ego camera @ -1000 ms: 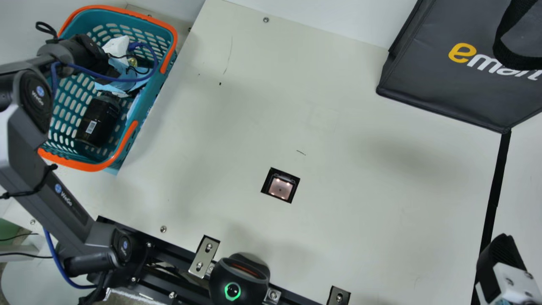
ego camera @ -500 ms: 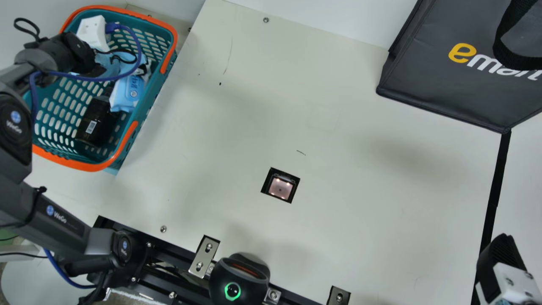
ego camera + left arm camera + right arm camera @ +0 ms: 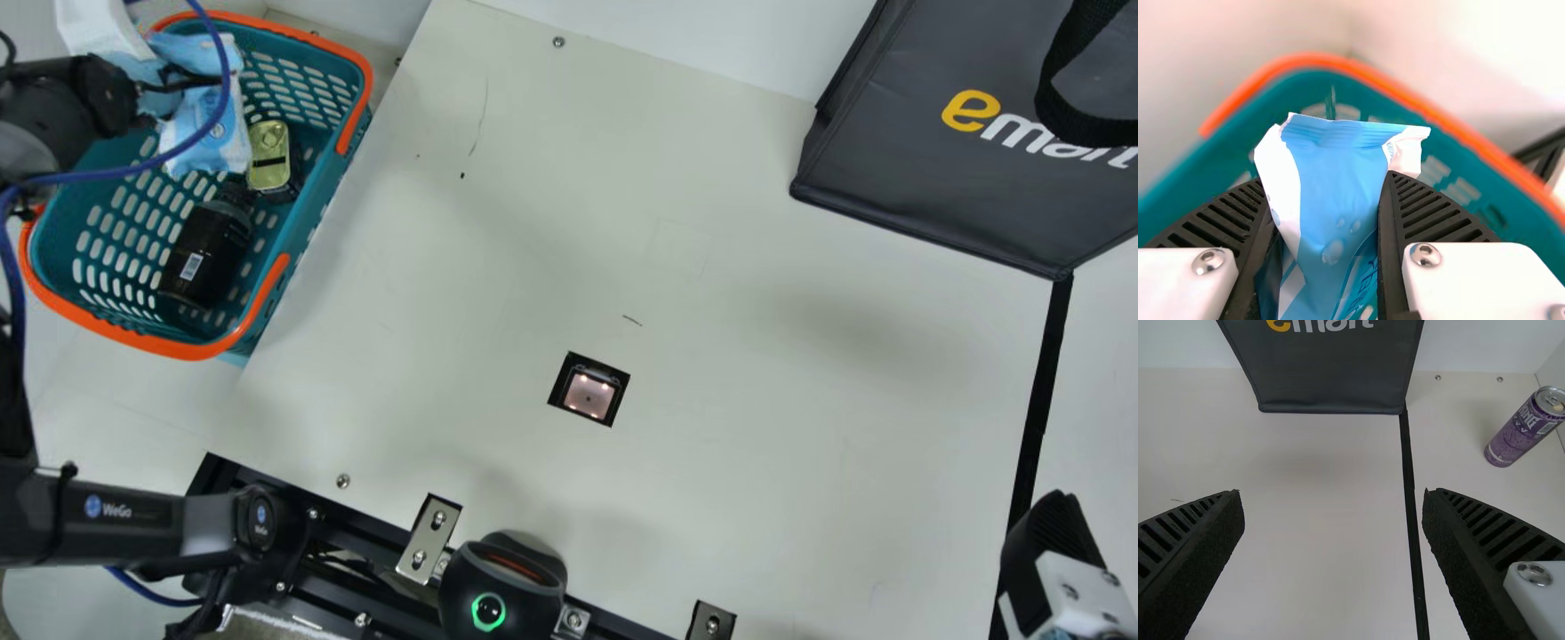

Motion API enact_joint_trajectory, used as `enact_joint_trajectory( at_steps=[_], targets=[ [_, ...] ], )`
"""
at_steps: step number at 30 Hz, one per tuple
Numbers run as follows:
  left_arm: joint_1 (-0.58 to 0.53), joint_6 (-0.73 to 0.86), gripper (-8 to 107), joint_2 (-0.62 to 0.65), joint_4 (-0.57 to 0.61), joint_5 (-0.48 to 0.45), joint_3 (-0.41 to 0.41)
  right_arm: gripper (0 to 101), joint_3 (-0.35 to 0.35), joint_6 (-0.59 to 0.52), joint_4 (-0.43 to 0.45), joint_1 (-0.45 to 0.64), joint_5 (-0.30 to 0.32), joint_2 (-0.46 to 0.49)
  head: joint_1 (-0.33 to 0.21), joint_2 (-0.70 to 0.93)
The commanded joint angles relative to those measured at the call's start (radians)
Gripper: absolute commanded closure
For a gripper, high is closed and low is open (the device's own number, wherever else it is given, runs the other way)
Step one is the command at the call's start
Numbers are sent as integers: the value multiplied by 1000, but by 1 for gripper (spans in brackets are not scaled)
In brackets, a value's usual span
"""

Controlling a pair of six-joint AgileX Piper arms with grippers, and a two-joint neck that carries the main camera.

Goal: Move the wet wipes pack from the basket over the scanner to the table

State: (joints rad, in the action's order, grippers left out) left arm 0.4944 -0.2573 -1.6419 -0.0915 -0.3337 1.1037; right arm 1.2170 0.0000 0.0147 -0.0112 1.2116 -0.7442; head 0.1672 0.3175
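In the main view my left gripper (image 3: 102, 31) is over the back left part of the teal basket (image 3: 133, 338), partly hidden by its wrist. The blue and white wet wipes pack (image 3: 209, 129) hangs there, above the basket. In the left wrist view my left gripper (image 3: 1325, 207) is shut on the wipes pack (image 3: 1335, 173), its crimped end sticking out beyond the ribbed fingers. The scanner window (image 3: 589, 396) glows in the table. At the main view's lower right corner is my right gripper (image 3: 1053, 542); in the right wrist view my right gripper (image 3: 1333, 497) stands open with nothing between its fingers.
A black bottle (image 3: 209, 253) and a yellow-topped can (image 3: 269, 156) lie in the basket. A dark bag (image 3: 942, 169) stands at the back right, a purple can (image 3: 1525, 427) beyond the black tape line. A black device with a green ring (image 3: 502, 587) sits at the front edge.
My left arm has drawn back to the left with the wipes pack, which came up into view and uncovered the yellow-topped can. The basket's left rim shows more. The right arm has kept still.
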Motion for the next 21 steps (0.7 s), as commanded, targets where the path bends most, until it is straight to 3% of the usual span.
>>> enact_joint_trajectory(
  at_steps=[1, 7, 21],
  targets=[
    [-12, -73, 107, 42, -24, -12, 15, 6, 0, 0, 0, 0, 0, 0, -29, 4],
    [-70, -84, 107, 115, 21, -70, 65, 6, 0, 0, 0, 0, 0, 0, -29, 4],
    [-250, 101, 107, 222, 295, -284, 166, 6, 0, 0, 0, 0, 0, 0, -29, 4]
  ],
)
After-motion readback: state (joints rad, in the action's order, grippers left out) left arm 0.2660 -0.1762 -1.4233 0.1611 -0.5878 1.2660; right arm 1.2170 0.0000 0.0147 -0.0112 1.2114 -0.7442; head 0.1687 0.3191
